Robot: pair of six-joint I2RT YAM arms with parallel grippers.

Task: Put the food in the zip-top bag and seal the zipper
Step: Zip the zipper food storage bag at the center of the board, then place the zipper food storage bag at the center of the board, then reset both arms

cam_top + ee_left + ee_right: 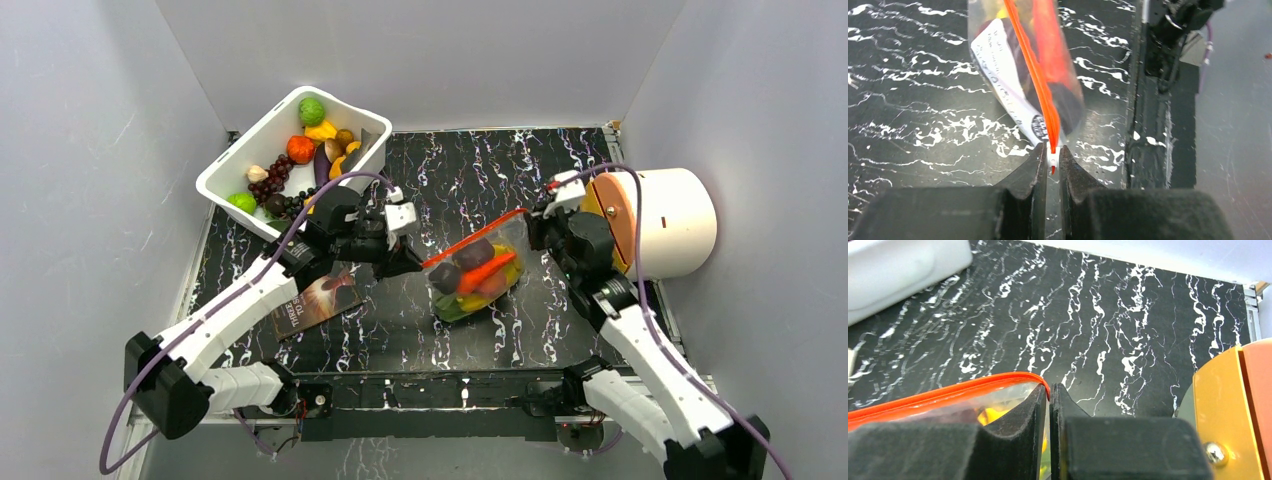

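The left gripper point(1052, 154) has its fingers point(1029, 175) pressed nearly together on the near-left end of the zipper point(1034, 70), a small white tab showing in the slit between them. The right gripper point(1049, 391) is likewise closed to a thin gap, pinching the far-right corner of the bag point(480, 285) just where the orange strip bends down to its fingertips. Between the two grips the zipper runs taut and straight, rising from near left to far right, and the clear bag hangs below it. In the bag is food point(460, 300): a carrot point(488, 270), dark pieces and something green and yellow lower down. I cannot tell whether the bag's bottom touches the table point(450, 170), which is black with white veining. A booklet point(315, 298) lies to the near left by the left arm. At the far left a white tub point(215, 185) holds more food. A white drum point(680, 215) with an orange face stands at the right edge. Plain grey walls point(420, 50) close the scene in.
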